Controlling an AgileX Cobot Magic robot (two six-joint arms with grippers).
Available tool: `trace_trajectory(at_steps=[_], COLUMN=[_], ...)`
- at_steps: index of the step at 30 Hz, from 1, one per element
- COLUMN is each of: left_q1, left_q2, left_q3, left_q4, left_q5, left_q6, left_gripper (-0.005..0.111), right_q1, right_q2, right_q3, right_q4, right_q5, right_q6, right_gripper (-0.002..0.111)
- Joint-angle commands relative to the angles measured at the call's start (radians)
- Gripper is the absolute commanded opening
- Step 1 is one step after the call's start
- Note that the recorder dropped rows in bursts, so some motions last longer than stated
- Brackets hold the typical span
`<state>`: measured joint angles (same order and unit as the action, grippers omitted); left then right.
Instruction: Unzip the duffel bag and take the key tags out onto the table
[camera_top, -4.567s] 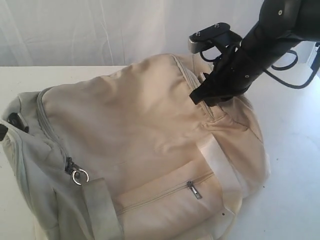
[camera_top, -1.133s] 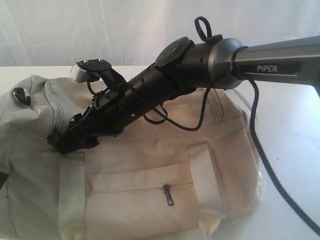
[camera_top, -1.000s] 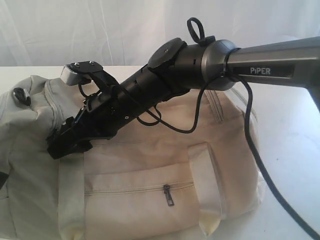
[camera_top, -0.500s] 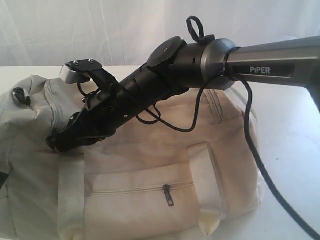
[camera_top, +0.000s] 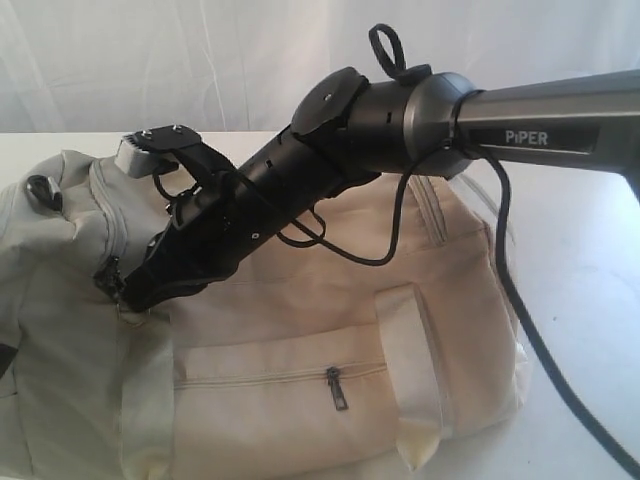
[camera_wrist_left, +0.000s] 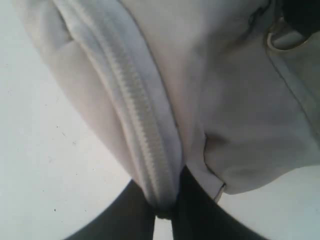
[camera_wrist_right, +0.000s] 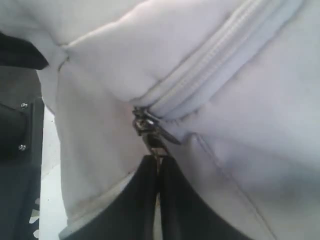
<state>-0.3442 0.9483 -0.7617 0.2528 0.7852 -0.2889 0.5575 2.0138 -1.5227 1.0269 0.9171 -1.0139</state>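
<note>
Outside, I see the bag (camera_top: 330, 300) lying on the table (camera_top: 585, 285), with my right claw (camera_top: 125, 292) down at its end on the view's left; on the left wrist camera, my left claw (camera_wrist_left: 164, 212) pinches the bag's zipped seam; on the right wrist camera, the right claw is clamped on the zipper pull (camera_wrist_right: 149, 131).
</note>
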Motion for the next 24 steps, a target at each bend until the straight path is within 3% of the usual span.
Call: trace_trajectory(at_steps=[1,21,24], left_q1=[0.004,0.004,0.004], left_q2=[-0.021,-0.021,-0.021], left_q3=[-0.006,-0.006,-0.006], left_q4=[0.038,0.038,0.038], left_q5=[0.008,0.008,0.008], left_q6=[0.002,0.002,0.002], left_gripper=[0.0,0.0,0.0], right_q1=[-0.001,0.051,0.051], right_q2=[-0.034,0.0,0.0], right_q3=[-0.002,-0.001,-0.001], right_q4=[-0.037,-0.03,-0.03], right_q5=[-0.035,-0.025,-0.025], right_q6=[0.025,0.032,0.032], right_gripper=[0.0,0.0,0.006])
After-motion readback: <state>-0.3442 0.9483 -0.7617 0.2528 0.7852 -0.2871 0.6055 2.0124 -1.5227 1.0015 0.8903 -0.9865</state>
